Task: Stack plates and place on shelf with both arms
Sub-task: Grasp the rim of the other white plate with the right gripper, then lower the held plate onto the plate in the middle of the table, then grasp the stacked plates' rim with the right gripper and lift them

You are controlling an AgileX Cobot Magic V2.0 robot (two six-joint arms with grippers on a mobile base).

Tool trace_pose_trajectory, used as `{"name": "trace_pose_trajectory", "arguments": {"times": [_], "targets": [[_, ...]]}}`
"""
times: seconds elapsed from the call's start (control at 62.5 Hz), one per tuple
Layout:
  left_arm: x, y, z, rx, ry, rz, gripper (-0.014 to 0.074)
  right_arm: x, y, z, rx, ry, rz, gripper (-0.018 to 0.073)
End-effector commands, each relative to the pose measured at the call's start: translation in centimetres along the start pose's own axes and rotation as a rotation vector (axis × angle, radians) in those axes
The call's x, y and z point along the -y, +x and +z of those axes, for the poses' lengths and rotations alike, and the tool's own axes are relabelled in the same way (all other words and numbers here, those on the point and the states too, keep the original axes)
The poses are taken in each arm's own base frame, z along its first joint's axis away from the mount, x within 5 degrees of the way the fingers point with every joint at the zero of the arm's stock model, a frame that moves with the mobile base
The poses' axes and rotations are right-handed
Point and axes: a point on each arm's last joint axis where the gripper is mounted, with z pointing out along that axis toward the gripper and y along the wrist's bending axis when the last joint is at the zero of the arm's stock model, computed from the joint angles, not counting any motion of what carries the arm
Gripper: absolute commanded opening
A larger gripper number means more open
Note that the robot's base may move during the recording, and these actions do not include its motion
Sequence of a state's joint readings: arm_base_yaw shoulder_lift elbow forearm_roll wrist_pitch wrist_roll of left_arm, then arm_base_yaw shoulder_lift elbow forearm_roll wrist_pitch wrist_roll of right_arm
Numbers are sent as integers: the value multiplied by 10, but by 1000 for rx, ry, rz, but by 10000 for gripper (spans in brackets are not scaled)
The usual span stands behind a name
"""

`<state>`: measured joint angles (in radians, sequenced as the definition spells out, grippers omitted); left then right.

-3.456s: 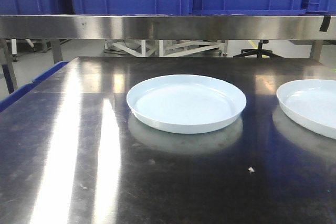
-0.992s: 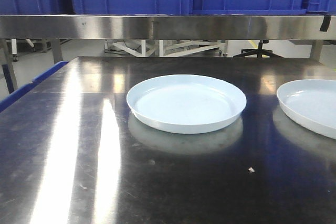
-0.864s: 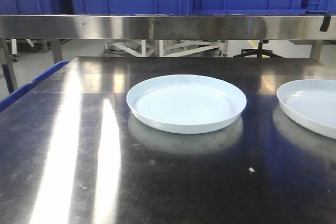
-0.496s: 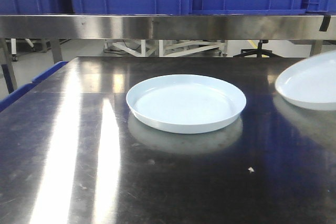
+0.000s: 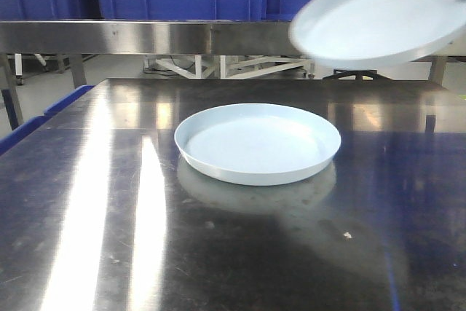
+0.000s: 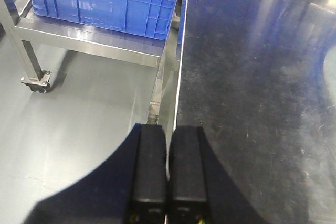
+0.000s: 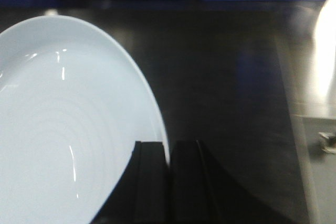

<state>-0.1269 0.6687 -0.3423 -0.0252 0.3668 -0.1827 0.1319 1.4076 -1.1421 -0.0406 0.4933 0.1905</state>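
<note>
Pinching the raised plate (image 5: 378, 16) by its rim alone, the right fingers (image 7: 151, 182) may let the tilted, glossy edge slip, dropping it beside the second plate (image 5: 258, 142) on the bench (image 5: 95, 209); the left fingers (image 6: 151, 171) sit closed and empty.

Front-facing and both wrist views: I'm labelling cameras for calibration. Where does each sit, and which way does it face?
Front-facing: low at the table's near edge, looking across at resting plate and raised plate; no arm clearly shown.
Left wrist: looks down past shut left gripper at table edge and floor.
Right wrist: looks past right gripper, shut on raised plate.
Shared: raised plate, front-facing and right wrist.
</note>
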Motion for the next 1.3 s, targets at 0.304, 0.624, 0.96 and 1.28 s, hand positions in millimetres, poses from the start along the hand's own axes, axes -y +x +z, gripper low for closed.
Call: {"name": "trace_pose_trajectory", "arguments": {"times": [0.304,0.624,0.96,1.28], "targets": [[3,-16,-5,104,22,-10,97,-73,16,52,-3,-170,-132,60],[3,-16,-5,104,22,-10,97,-75,37,84,-114,-148,-145,476],[3,-16,-5,104,22,-10,97,-74,56,108,-207,-126,-152,448],[3,-16,-5,104,22,-10,97,-75,55,111,-187,-132,-150,19]]}}
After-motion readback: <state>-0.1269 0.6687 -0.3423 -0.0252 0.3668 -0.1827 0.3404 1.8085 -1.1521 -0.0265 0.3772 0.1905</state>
